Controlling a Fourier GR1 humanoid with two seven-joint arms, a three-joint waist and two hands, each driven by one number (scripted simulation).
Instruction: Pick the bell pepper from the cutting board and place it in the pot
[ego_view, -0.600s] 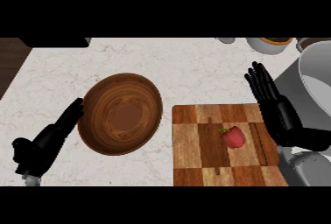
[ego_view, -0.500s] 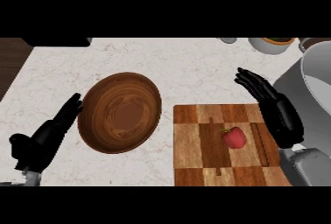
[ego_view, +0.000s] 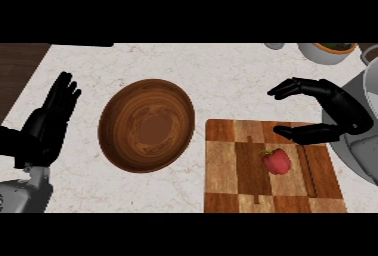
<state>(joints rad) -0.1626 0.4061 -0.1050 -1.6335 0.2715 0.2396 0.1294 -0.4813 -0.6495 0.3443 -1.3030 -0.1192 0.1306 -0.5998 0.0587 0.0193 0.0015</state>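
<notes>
**Right hand swings in over the board**

Since the earlier frame my right hand has come in from the desk's edge and now hangs above the top of the cutting board. Its fingers were straight then and are bent now. The left hand has shifted a little up the view; the pepper has not moved.

At the far left, the left hand (ego_view: 46, 125) rests open with its fingers straight and close together, pointing up the view. It holds nothing and sits just clear of the bowl's rim.

The wooden bowl (ego_view: 148, 132) lies next on the pale marbled desk (ego_view: 221, 75), between the left hand and the board.

The cutting board (ego_view: 236, 175) is a chequered wooden slab just right of the bowl. The bell pepper (ego_view: 277, 161) is red with a green stem and lies near the board's middle.

The right hand (ego_view: 336, 107) is curved into a wide claw with thumb and fingers well apart, holding nothing. Its thumb is over the board's upper right part, just above the pepper in the view and not touching it.

The grey pot (ego_view: 370, 85) shows at the right edge, beyond the hand.
</notes>
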